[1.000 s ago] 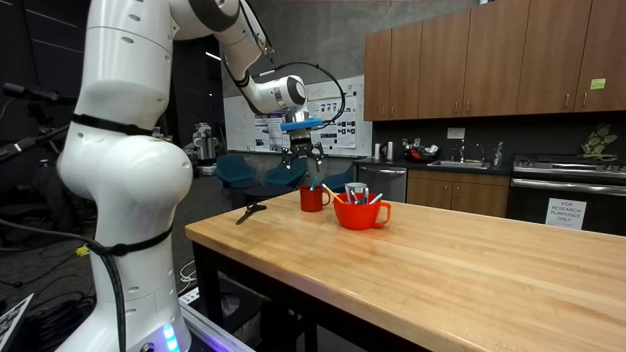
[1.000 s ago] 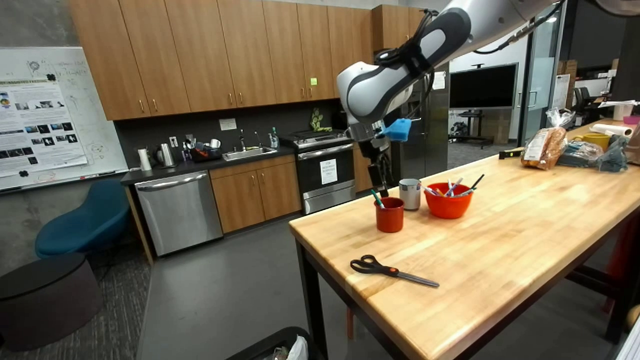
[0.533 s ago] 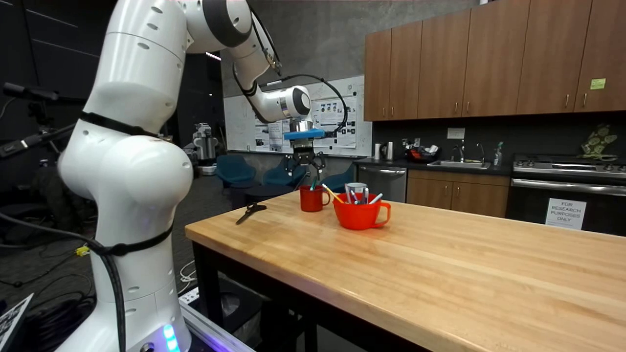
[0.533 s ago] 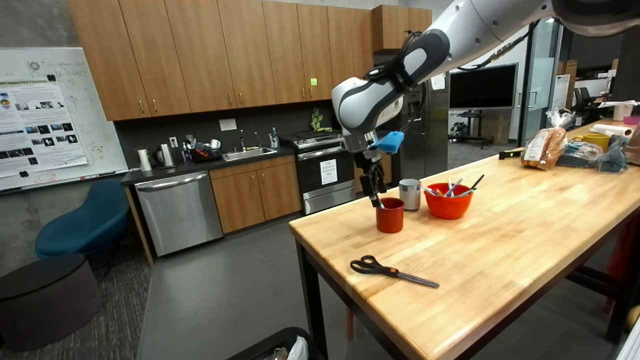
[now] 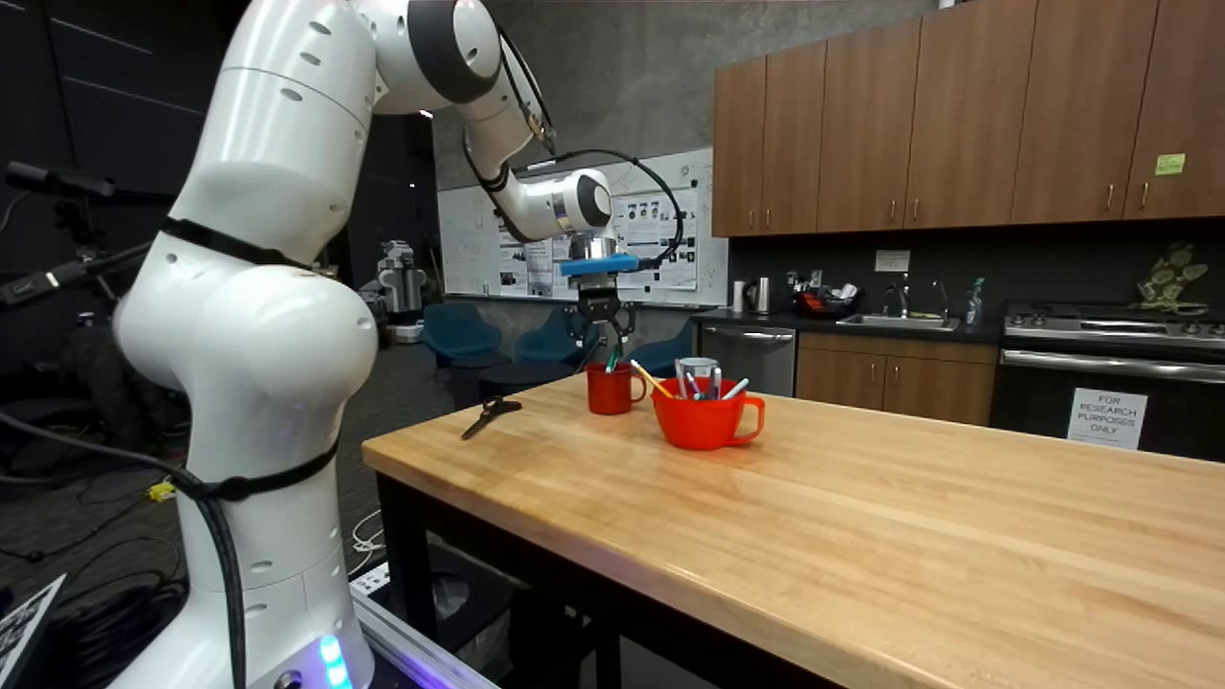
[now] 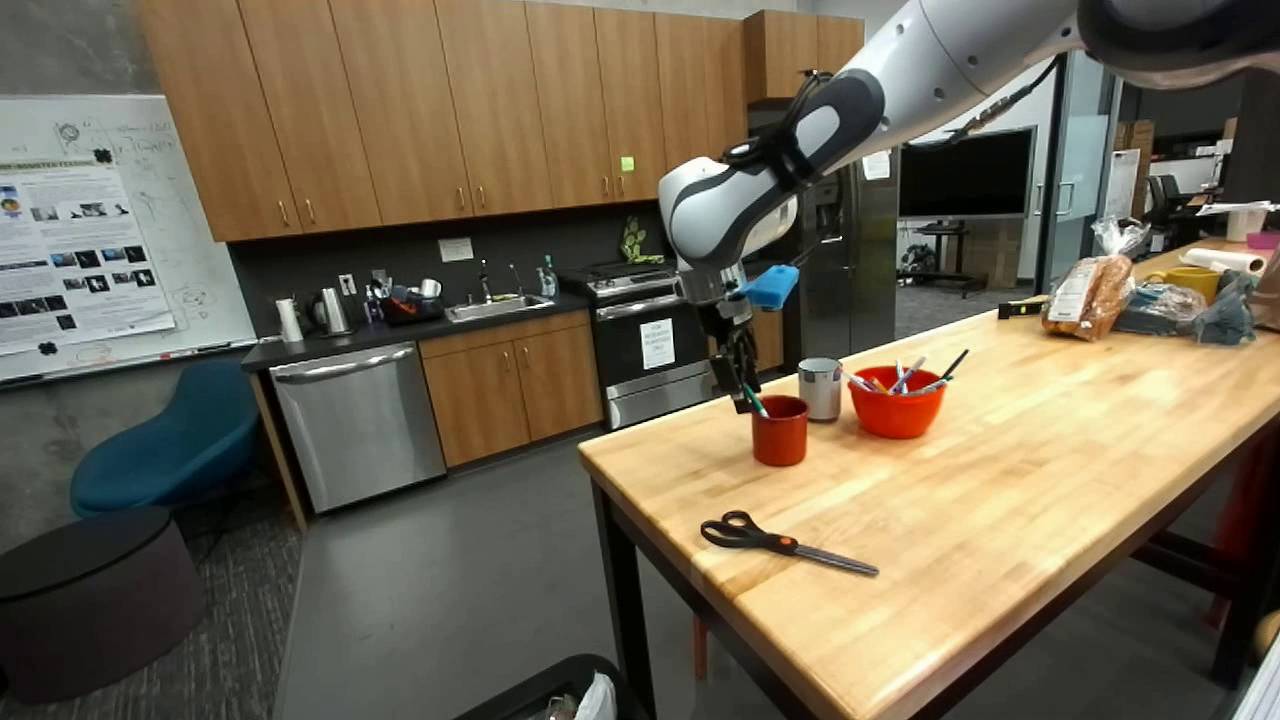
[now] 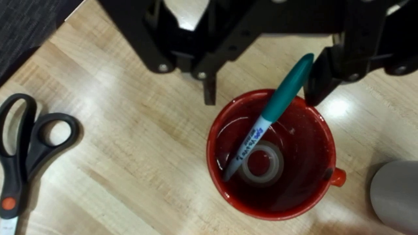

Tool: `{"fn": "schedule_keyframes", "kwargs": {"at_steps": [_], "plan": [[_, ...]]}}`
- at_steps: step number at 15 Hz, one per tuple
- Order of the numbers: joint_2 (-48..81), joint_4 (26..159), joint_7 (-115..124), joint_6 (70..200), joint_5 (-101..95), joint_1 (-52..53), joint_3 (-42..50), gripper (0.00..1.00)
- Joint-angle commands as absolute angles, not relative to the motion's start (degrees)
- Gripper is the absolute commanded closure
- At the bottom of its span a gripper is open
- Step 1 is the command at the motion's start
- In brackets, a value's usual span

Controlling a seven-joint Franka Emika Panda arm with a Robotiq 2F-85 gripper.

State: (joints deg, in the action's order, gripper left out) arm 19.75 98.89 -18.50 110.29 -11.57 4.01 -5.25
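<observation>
When the wrist view is read from its left edge, black-handled scissors [image 7: 14,182] are found lying flat on the butcher-block bench [image 7: 137,182], handles toward the top of the frame. Next in order is the claw [image 7: 261,96], jaws parted, with a teal-capped marker [image 7: 268,116] between its two fingers. In that view the finger at the left is clear of the marker; the finger at the right appears to meet the cap, but contact could not be verified. The marker leans inside a red mug [image 6: 780,438], cap uppermost and projecting above the rim, lower end near the inner wall. The mug stands upright on the bench, and a pale ring [image 7: 277,161] is noted on its floor. To the right of the mug, near its handle, is a grey cup [image 6: 821,390], upright in an exterior view and cut off by the frame in the wrist view. Further right, an orange-red handled bowl [image 6: 898,415] sits upright, with several pens [image 5: 736,388] slanting out over its rim. Last, well apart from the bowl, is a bagged loaf of bread [image 6: 1090,295].
</observation>
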Motion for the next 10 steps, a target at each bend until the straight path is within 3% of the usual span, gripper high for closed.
{"fn": "schedule_keyframes", "kwargs": {"at_steps": [1, 6, 10], "plan": [[19.5, 98.6, -18.1, 110.7, -11.3, 3.9, -5.1, 0.62], [17.6, 100.2, -18.4, 111.1, -10.8, 3.5, -5.1, 0.99], [12.4, 103.4, -19.8, 111.2, -10.2, 2.9, -5.2, 0.97]]}}
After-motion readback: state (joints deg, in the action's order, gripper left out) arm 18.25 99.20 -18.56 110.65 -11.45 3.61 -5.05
